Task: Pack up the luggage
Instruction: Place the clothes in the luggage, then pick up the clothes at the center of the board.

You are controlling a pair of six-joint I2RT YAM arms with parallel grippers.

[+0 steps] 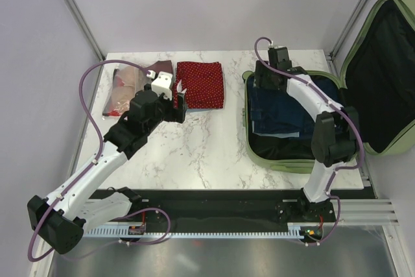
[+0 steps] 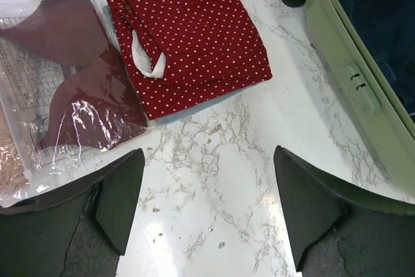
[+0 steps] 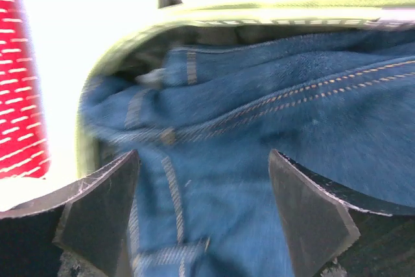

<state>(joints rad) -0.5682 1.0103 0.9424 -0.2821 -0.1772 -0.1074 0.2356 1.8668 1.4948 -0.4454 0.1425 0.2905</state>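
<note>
Clearly the luggage (image 2: 350, 82) lies open on the right side of the tabletop (image 1: 207, 147), its lid (image 1: 386, 76) propped up against the right wall so the deep half faces upward for loading. A pair of jeans (image 1: 279, 118) covers the far part of that half. The right hand (image 3: 206, 215) hangs just above the denim near the far end of the case, fingers spread and holding nothing, probably having just let go of the fabric.

The left hand (image 2: 207, 205) hovers over bare marble with its 2 fingers wide apart and empty. It points toward a folded red polka-dot cloth (image 2: 188, 37), which lies flat near the far edge, apart from the case. That looks like the next item to pack. Touching the cloth's left side is a clear bag (image 2: 84, 89) with a maroon garment inside.

Several things are hard to read. The right wrist view is blurred and washed out at the top, so it is unclear whether the fingers touch the jeans. The right arm covers part of the case in the overhead view, and whatever lies under the denim shows only a pale edge. The lid runs off the frame's edge. A second, paler bag at the far left is too indistinct to identify.
</note>
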